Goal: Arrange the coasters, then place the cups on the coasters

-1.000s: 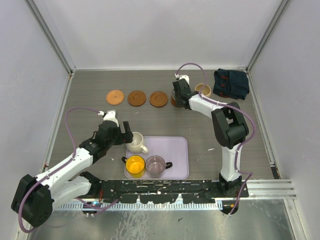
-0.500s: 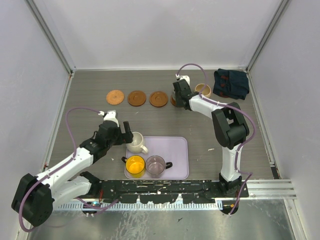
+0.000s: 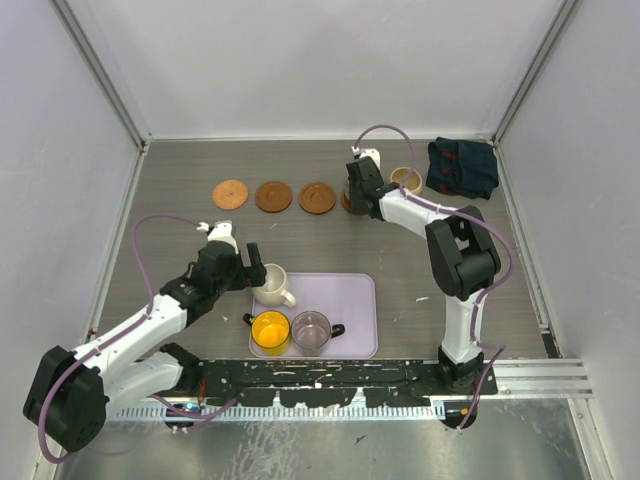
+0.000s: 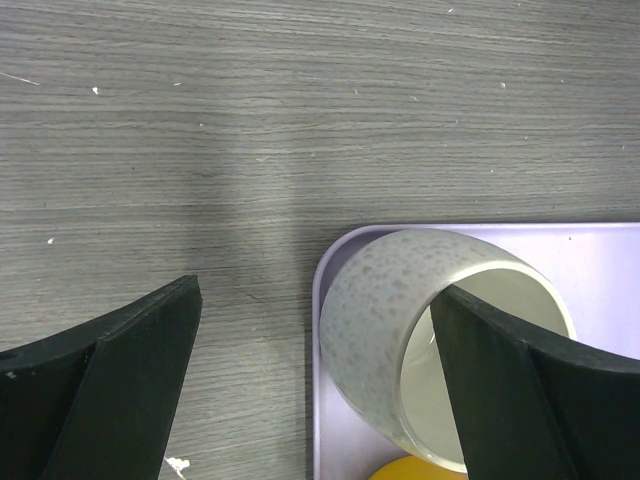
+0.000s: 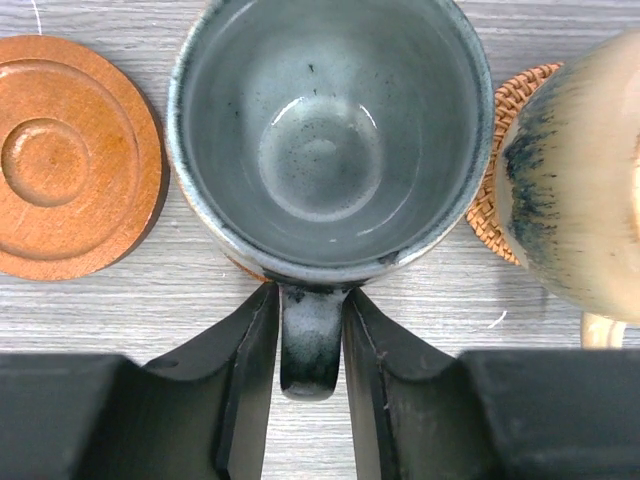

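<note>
The right gripper (image 5: 312, 300) is seen at the far side of the table (image 3: 180, 160). It is partly open, and its two fingers are laid close along both sides of the handle (image 5: 312, 352) of the grey cup (image 5: 325, 130). Whether the handle is pinched or only flanked cannot be told. The grey cup is set upright on a coaster (image 5: 240, 266), of which only a thin edge is shown under it. Just to its left a bare wooden coaster (image 5: 70, 160) is placed, and two more coasters (image 3: 273, 196) (image 3: 231, 194) are lined up further left. To its right the beige cup (image 5: 570, 180) is seated on a woven coaster (image 5: 495, 150), near the cloth (image 3: 462, 167).

The left gripper (image 4: 315, 292) is held wide open and nothing is gripped by it. The cream cup (image 4: 385, 320) is found between its fingers, at the far left corner of the tray (image 4: 600, 260). The yellow cup (image 3: 270, 329) and the glass cup (image 3: 311, 329) are placed side by side at the tray's near edge.
</note>
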